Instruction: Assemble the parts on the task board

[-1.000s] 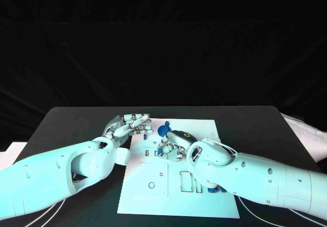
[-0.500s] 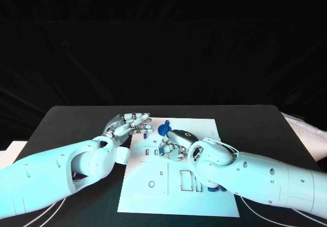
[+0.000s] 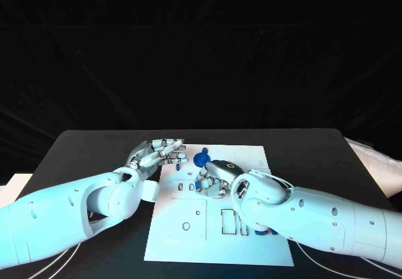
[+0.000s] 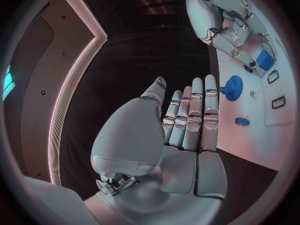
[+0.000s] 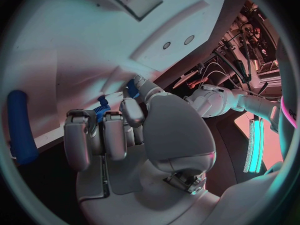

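Note:
The white task board point(image 3: 219, 247) lies in the middle of the table. A blue gear point(image 3: 202, 158) stands near its far edge, also seen as the gear point(image 4: 232, 89) beside a small blue piece point(image 4: 242, 120). My left hand point(image 3: 159, 153) hovers at the board's far left corner, fingers point(image 4: 195, 112) straight and holding nothing. My right hand point(image 3: 214, 176) is low over the board's middle, fingers curled, pinching a small blue part point(image 5: 102, 109); the same part point(image 4: 264, 60) shows under the right hand point(image 4: 228, 22).
A long blue piece point(image 5: 19, 126) lies by the board's edge, and another blue part point(image 3: 266, 232) peeks out under my right forearm. Rectangular slots point(image 3: 229, 222) are cut in the board's near half. Black table point(image 3: 92, 151) surrounds the board.
My left hand's fingers have stayed still at the board's far left corner. The right hand has stayed almost still over the board's middle.

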Available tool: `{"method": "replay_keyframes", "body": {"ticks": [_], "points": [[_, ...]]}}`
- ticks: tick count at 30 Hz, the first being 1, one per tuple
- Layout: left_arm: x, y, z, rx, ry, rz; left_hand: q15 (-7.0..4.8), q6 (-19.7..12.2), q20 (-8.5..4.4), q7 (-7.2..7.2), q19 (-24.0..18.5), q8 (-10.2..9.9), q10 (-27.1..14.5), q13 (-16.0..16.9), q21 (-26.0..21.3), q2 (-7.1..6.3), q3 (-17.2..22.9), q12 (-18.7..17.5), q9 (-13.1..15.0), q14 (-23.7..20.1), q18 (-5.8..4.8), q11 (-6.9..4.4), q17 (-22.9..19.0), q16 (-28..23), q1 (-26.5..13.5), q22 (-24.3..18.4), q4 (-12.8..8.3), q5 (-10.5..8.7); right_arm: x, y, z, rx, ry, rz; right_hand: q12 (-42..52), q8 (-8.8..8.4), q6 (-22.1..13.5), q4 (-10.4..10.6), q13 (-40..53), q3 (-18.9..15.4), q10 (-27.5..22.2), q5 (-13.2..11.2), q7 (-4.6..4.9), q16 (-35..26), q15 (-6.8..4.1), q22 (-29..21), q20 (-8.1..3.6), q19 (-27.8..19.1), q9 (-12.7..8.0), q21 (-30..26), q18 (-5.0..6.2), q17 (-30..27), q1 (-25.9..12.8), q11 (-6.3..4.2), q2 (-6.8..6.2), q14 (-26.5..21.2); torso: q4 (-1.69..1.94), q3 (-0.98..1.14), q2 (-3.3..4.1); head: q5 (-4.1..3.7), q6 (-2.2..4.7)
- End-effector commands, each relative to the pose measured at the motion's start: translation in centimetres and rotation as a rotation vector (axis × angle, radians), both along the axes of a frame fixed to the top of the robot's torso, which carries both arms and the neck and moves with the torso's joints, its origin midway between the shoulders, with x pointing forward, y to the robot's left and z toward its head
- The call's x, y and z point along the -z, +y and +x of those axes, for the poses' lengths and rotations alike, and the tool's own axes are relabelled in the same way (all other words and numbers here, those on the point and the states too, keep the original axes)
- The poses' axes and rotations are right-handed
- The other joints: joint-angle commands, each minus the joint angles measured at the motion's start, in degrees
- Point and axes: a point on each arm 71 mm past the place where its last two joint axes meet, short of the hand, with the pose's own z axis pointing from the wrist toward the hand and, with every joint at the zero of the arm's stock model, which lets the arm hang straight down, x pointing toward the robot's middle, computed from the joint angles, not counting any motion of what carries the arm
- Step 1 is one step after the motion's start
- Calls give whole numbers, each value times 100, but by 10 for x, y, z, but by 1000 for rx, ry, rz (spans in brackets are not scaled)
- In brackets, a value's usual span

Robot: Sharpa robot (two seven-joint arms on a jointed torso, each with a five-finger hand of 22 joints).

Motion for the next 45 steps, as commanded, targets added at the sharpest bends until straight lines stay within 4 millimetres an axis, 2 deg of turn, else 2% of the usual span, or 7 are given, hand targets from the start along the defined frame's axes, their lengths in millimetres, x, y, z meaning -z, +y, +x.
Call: {"method": "replay_keyframes", "body": {"ticks": [1,24,33,35,37,39,45], "points": [[-1,-3,-1,20,-3,-15,28,-1,-4,29,23,-30,15,-5,-36,51,-3,-23,-5,19,54,38,10,-18,-6,-6,-33,15,9,-3,-1,12,30,-50,-154,-60,-119,16,-111,-77,-100,37,21,-33,67,567,52,-22,-27,-34,-35,568,-12,19,-115,392,1,-2,-1,-4,-3],[1,-1,0,22,6,0,20,-4,-11,32,69,-43,12,-6,-30,70,-3,-42,-5,62,58,39,46,-18,-17,-2,-54,13,-13,-4,-10,19,-125,181,-751,-74,-492,309,-652,-605,-546,18,96,-146,143,458,136,-92,-69,-103,-8,462,-67,101,-315,355,-6,10,-8,-14,6],[4,3,-1,75,37,134,-454,331,-465,-232,1308,55,914,223,840,57,-98,302,39,1496,67,-341,1003,1422,-236,489,16,2,-40,-23,-19,-106,-137,272,-577,-73,-573,528,-604,-958,-496,107,119,-113,160,505,150,-54,-79,-83,-19,527,34,121,-288,374,-15,21,-52,-7,40],[5,5,-2,99,57,199,-549,385,-580,-324,1584,75,1139,354,1175,48,-147,468,45,1728,52,-435,1952,2532,-344,710,115,3,-48,-33,-17,-131,-106,281,-582,-75,-591,542,-619,-976,-516,103,124,-110,163,500,153,-57,-80,-86,-18,535,90,126,-234,375,-19,30,-72,-8,29],[4,8,-2,131,78,301,-641,467,-741,-468,2012,154,1401,641,2600,67,-258,821,67,2017,-99,-550,4216,4910,-567,2161,305,0,-58,-46,-14,-138,-64,299,-547,-69,-593,525,-606,-965,-511,106,124,-104,163,502,155,-57,-79,-86,-18,548,191,124,-160,378,-36,42,-108,23,-2],[2,9,0,164,96,414,-734,555,-796,-505,2181,271,1509,939,3800,88,-371,1176,103,2088,-286,-589,5564,6249,-755,3493,468,-5,-68,-59,-10,-123,-28,333,-454,-67,-600,488,-550,-931,-460,113,124,-104,160,517,154,-46,-79,-80,-21,549,307,120,-73,380,-48,54,-143,37,-12],[-5,10,6,244,229,835,-826,505,-907,-611,2206,886,952,2762,5929,257,-802,3256,426,2324,-561,-750,7467,8000,-1043,5902,925,-12,-96,-100,2,-19,47,479,74,-44,-572,449,-184,-834,-130,135,132,-119,157,519,149,-44,-74,-77,-21,533,481,119,221,381,-62,75,-226,68,-51]]}}
